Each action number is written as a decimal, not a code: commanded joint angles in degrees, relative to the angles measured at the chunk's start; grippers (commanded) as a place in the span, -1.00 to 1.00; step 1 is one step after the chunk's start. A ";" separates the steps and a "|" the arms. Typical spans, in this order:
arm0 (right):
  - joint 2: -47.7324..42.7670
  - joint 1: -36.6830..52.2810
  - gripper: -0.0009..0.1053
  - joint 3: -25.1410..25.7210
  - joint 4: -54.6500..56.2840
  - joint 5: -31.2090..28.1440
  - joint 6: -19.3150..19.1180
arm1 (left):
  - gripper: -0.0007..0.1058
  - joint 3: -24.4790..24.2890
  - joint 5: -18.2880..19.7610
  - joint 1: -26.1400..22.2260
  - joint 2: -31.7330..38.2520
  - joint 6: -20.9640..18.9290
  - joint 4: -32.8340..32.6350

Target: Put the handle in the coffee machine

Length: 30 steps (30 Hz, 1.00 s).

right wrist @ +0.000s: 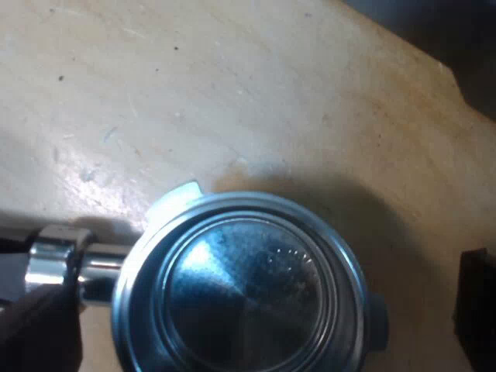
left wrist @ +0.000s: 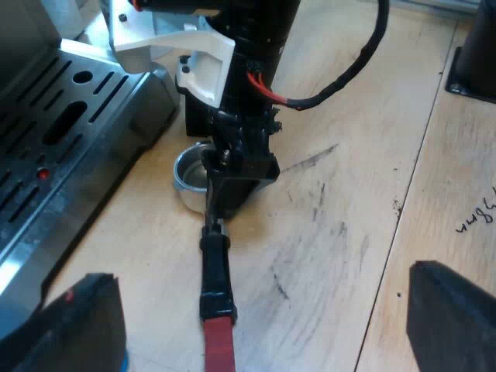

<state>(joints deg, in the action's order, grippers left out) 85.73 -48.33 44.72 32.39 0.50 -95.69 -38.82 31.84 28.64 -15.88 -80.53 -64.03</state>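
The metal holder lies flat on the wooden table, its round basket (left wrist: 188, 172) close to the espresso machine (left wrist: 62, 132). Its dark handle (left wrist: 215, 271) ends in red (left wrist: 219, 345) and points toward my left gripper (left wrist: 263, 325), which hangs open above the table with its fingers wide apart and nothing between them. My right gripper (left wrist: 221, 174) stands straight down over the holder where basket meets handle. From the right wrist I look down into the basket (right wrist: 240, 287). The right gripper (right wrist: 256, 318) is open, one finger (right wrist: 39, 325) by the metal neck (right wrist: 54, 260), the other (right wrist: 474, 310) clear of the rim.
The machine's slotted metal drip tray (left wrist: 46, 155) stands beside the holder. A black base (left wrist: 473, 74) sits on the table beyond the right arm. The wooden tabletop (left wrist: 349, 232) carries dark scuff marks.
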 commanded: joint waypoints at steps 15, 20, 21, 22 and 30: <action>1.72 0.16 0.99 0.66 -2.55 -0.50 -0.99 | 0.43 0.95 0.07 0.02 0.32 -0.50 0.51; 1.72 0.16 0.98 0.66 -2.55 -0.50 -0.53 | 0.43 0.95 0.07 0.02 0.32 -0.50 0.51; 1.72 0.16 0.95 0.66 -2.55 -0.50 -0.54 | 0.43 0.95 0.07 0.02 0.32 -0.50 0.51; 1.72 0.16 0.92 0.66 -2.55 -0.50 -0.54 | 0.43 0.95 0.07 0.02 0.32 -0.50 0.51; 1.72 0.16 -0.21 0.66 -2.55 -0.50 2.59 | 0.43 0.95 0.07 0.02 0.32 -0.50 0.92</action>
<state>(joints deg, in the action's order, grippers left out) 87.34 -48.33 44.74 30.05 0.00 -93.78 -37.76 31.84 28.64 -15.88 -80.53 -63.76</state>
